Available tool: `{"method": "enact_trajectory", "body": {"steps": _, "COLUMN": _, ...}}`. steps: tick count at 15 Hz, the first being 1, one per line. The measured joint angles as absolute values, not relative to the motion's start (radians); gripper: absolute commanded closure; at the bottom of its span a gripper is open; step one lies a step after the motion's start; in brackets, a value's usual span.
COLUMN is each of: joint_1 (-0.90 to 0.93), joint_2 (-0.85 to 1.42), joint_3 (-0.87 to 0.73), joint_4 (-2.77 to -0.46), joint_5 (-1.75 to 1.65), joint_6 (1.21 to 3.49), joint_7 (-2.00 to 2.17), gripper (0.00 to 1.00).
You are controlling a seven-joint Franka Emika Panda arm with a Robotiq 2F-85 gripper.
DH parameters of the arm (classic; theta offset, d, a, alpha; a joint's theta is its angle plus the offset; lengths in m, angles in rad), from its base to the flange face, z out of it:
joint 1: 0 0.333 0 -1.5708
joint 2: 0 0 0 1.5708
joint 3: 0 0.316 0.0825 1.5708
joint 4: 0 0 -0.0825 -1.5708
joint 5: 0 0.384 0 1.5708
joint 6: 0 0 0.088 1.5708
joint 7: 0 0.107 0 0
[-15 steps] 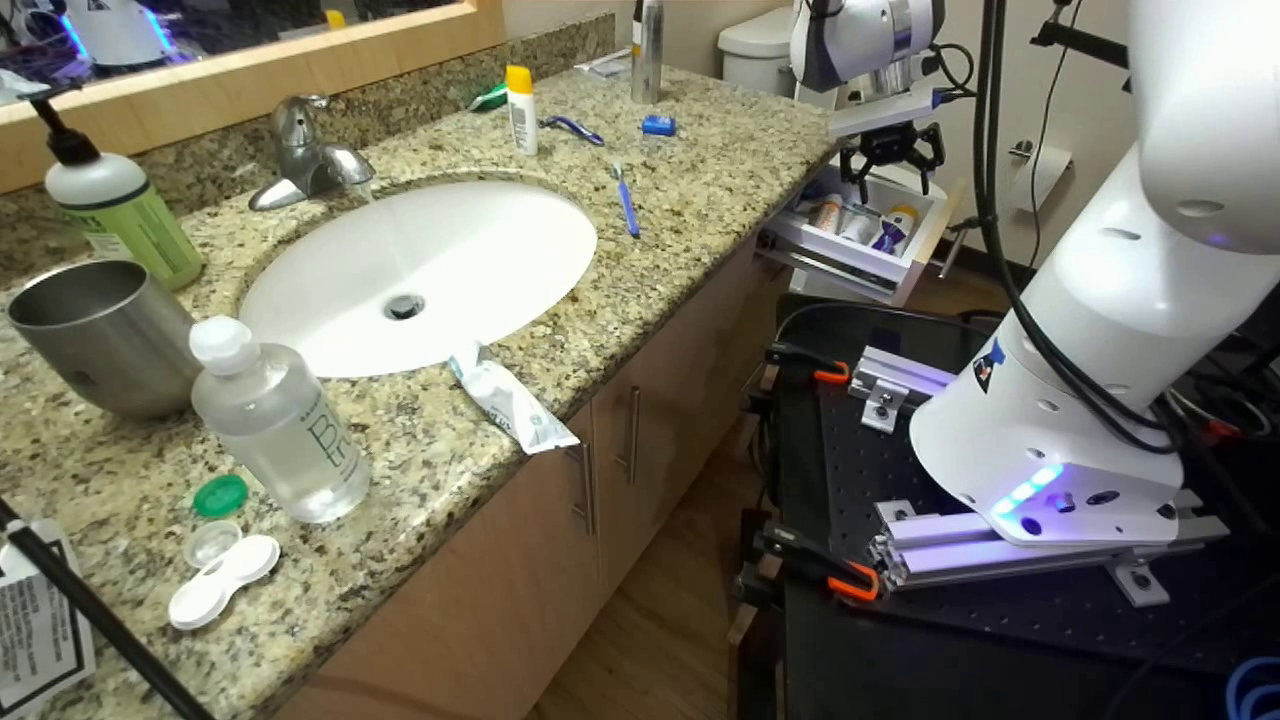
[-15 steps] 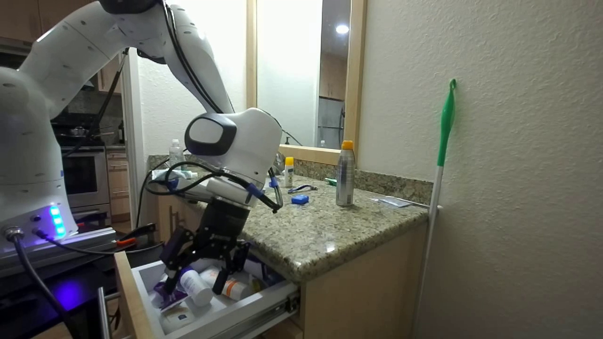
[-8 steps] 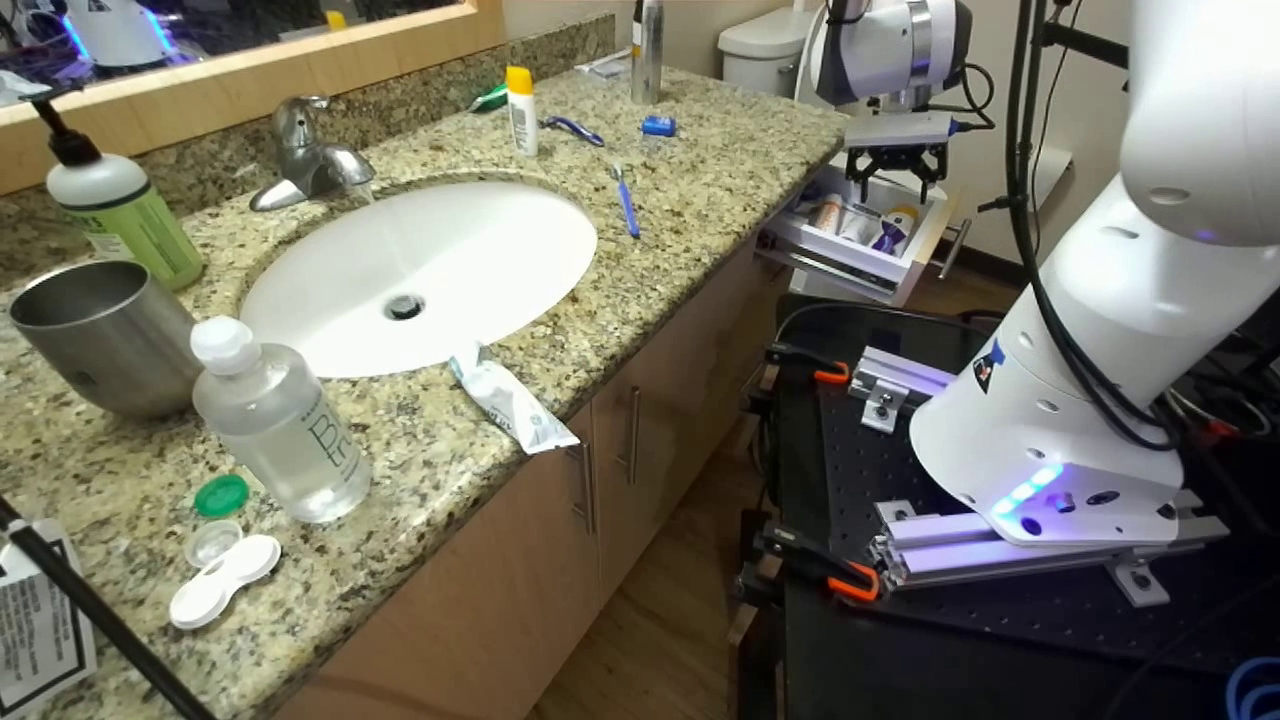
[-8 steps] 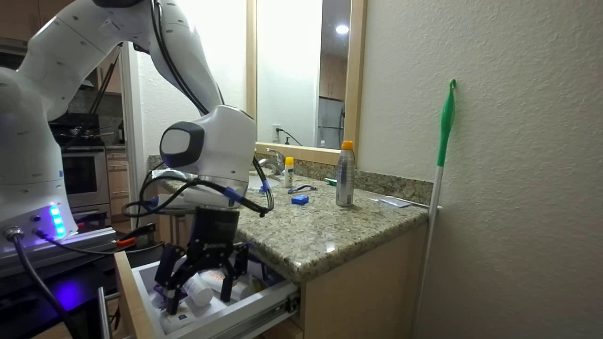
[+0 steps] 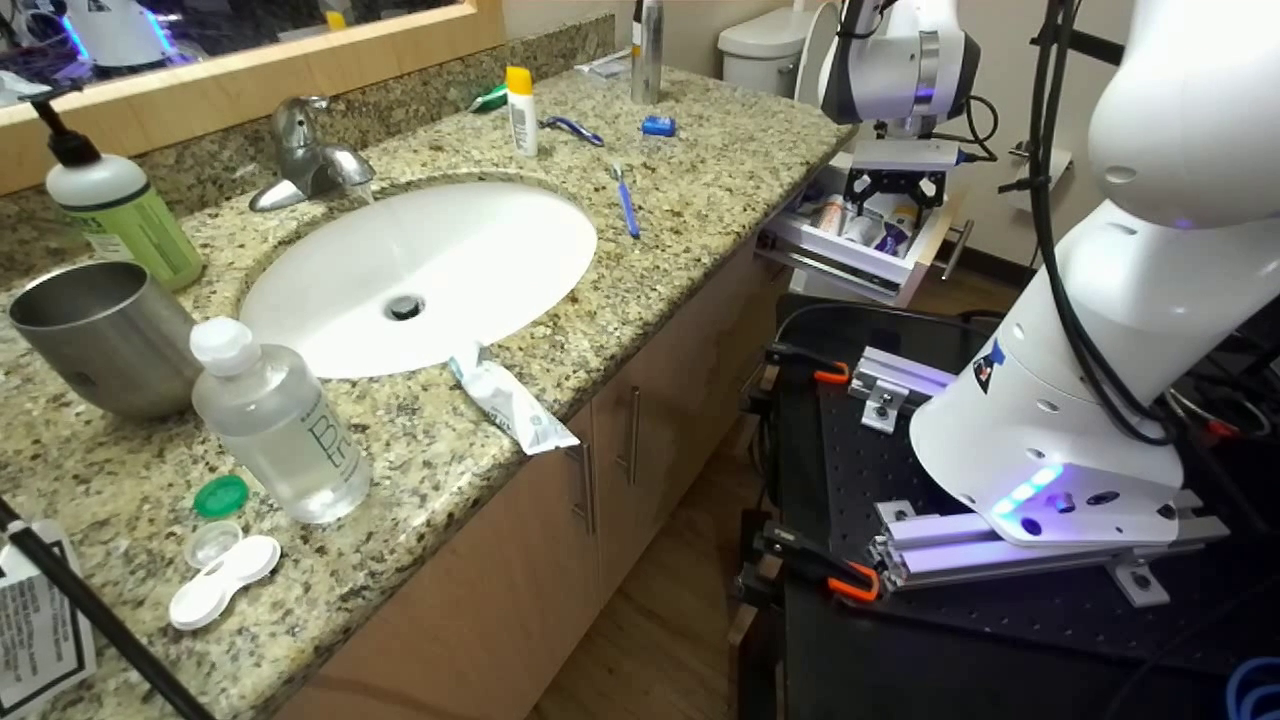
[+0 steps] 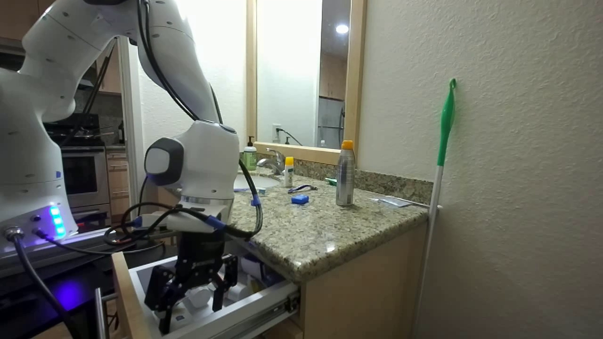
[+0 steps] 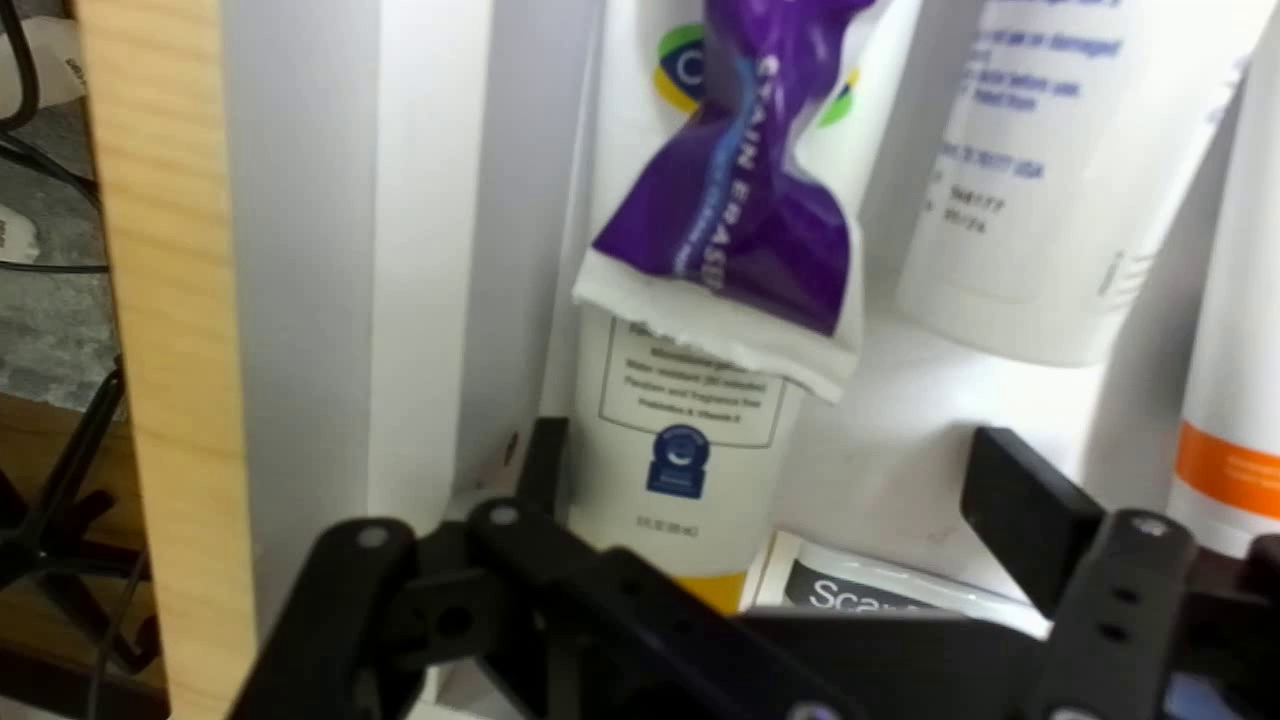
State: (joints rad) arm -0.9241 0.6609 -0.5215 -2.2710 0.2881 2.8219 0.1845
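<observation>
My gripper (image 7: 775, 460) stands open inside the pulled-out drawer (image 6: 235, 318), pointing down. Between its fingers lies the lower part of a white tube (image 7: 690, 450) with a yellow cap. The left finger is close along the tube's edge; whether they touch I cannot tell. The right finger (image 7: 1030, 510) stands apart from it, over bare drawer bottom. A purple stain eraser tube (image 7: 750, 200) rests across the white tube. Below it, a "Scar" packet (image 7: 880, 590) is partly hidden by the gripper. To the right are a white bottle (image 7: 1050, 190) and an orange-banded one (image 7: 1230, 460).
The drawer's wooden front (image 7: 170, 300) rises left of the gripper in the wrist view. Beside the drawer is the granite counter edge (image 6: 282, 259). A silver spray can (image 6: 345, 179), a blue box (image 6: 299, 199) and a yellow-capped bottle (image 5: 522, 115) stand on the counter.
The gripper has turned from tilted to nearly upright and sunk deeper into the drawer, towards its wooden front. It has stayed open. The things on the counter have not moved.
</observation>
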Motion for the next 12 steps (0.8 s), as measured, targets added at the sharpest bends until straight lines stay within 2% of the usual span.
{"method": "enact_trajectory", "body": {"steps": 1, "joint_1": -0.923, "joint_2": 0.665, "joint_3": -0.522, "joint_4": -2.268, "joint_5": 0.285, "joint_6": 2.822, "joint_7": 0.196, "gripper": 0.00}}
{"method": "enact_trajectory", "body": {"steps": 2, "joint_1": -0.919, "joint_2": 0.673, "joint_3": -0.522, "joint_4": -2.263, "joint_5": 0.283, "joint_6": 2.822, "joint_7": 0.213, "gripper": 0.25}}
{"method": "enact_trajectory", "body": {"steps": 3, "joint_1": -0.914, "joint_2": 0.685, "joint_3": -0.523, "joint_4": -2.255, "joint_5": 0.283, "joint_6": 2.822, "joint_7": 0.231, "gripper": 0.26}}
{"method": "enact_trajectory", "body": {"steps": 5, "joint_1": -0.897, "joint_2": 0.686, "joint_3": -0.525, "joint_4": -2.245, "joint_5": 0.283, "joint_6": 2.817, "joint_7": 0.255, "gripper": 0.38}}
{"method": "enact_trajectory", "body": {"steps": 10, "joint_1": -0.864, "joint_2": 0.685, "joint_3": -0.526, "joint_4": -2.222, "joint_5": 0.283, "joint_6": 2.808, "joint_7": 0.300, "gripper": 0.75}}
{"method": "enact_trajectory", "body": {"steps": 12, "joint_1": -0.857, "joint_2": 0.686, "joint_3": -0.526, "joint_4": -2.218, "joint_5": 0.283, "joint_6": 2.807, "joint_7": 0.313, "gripper": 0.86}}
